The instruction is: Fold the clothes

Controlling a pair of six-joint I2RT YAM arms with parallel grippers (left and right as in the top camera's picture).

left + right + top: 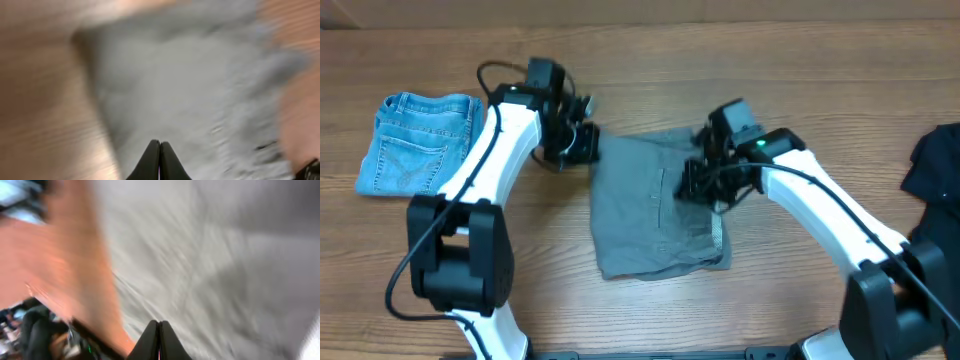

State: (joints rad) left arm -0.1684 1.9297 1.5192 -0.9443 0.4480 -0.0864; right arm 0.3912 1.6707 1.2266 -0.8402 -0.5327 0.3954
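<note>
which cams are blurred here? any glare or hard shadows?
Overhead: sharp except for the blurred moving arms and grippers, and evenly lit, with soft shadows under the arms and no harsh glare on the table. Left wrist: heavily smeared, the grey shorts show no detail, and only the shut left gripper is crisp. Right wrist: the cloth is streaked the same way, and the right gripper is sharp.

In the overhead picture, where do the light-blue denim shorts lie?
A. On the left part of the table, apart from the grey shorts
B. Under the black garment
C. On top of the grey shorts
A: the denim shorts lie alone at the left, the grey shorts in the middle, the black garment at the right edge.
</note>
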